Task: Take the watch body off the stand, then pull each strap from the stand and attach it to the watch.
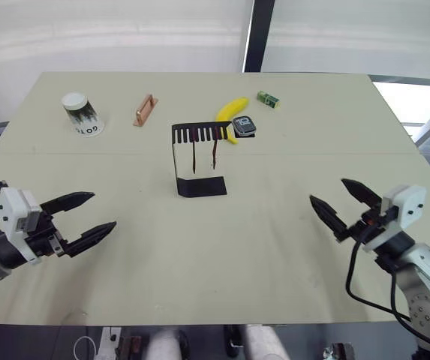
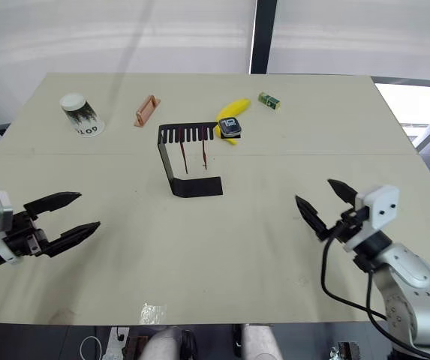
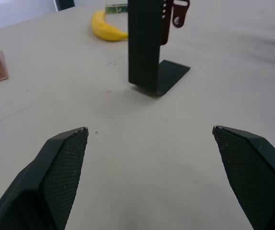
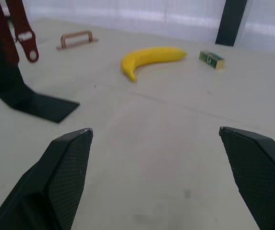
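Observation:
The black stand (image 1: 178, 161) rises from the middle of the table, its flat base toward me and its comb-slotted arm at the top. On the right end of that arm rests the watch body (image 1: 244, 125), dark with a light screen. Two maroon straps (image 1: 194, 154) (image 1: 214, 153) hang side by side from the comb slots. My left gripper (image 1: 87, 218) hovers open over the near left of the table, far from the stand. Over the near right, my right gripper (image 1: 341, 201) is open too, with nothing between its fingers.
A yellow banana (image 1: 230, 112) lies just behind the stand's arm. A small green box (image 1: 268, 99) sits at the back right, a copper handle (image 1: 144, 110) and an upturned paper cup (image 1: 82, 114) at the back left. The table's front edge runs close below both grippers.

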